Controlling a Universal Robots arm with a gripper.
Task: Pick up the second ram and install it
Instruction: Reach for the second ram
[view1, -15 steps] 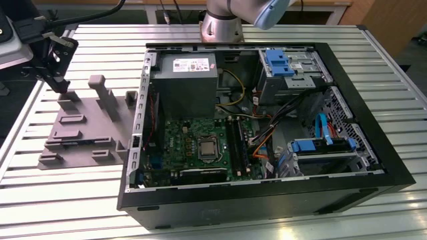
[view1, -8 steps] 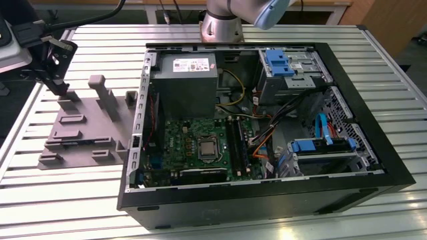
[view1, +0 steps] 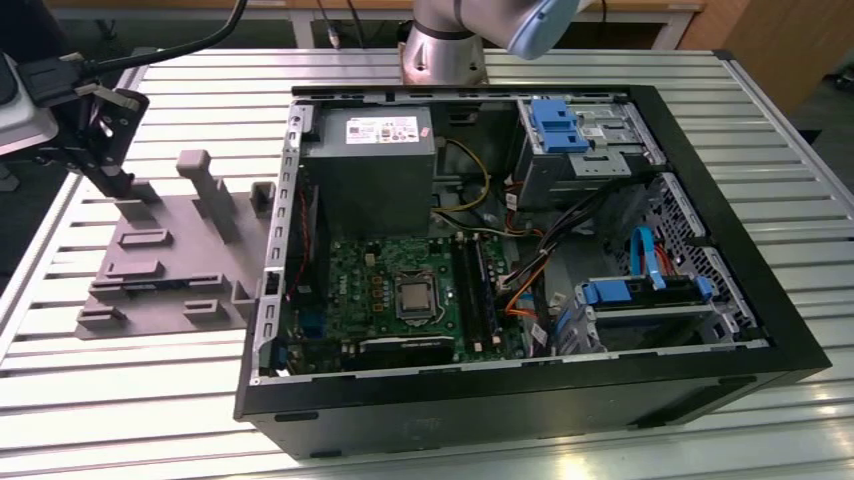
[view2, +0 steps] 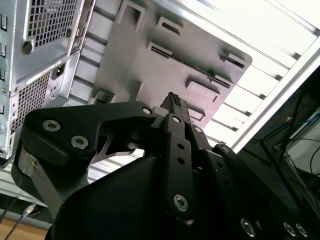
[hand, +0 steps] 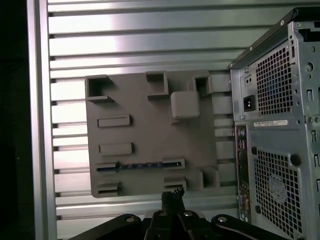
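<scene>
Black walls of the computer case (view1: 534, 410) enclose a green circuit board (view1: 380, 290), a grey power supply (view1: 374, 175) and blue drive bays (view1: 554, 125). Beside it, on the exterior view's left, the grey holder block (hand: 150, 137) sits on the slatted table (view1: 134, 400), the second ram (hand: 140, 165) lying in one slot. Above the block hangs the gripper (hand: 172, 192), fingers pressed together on nothing, clear of the ram; the arm's base (view1: 447, 50) stands beyond the case
</scene>
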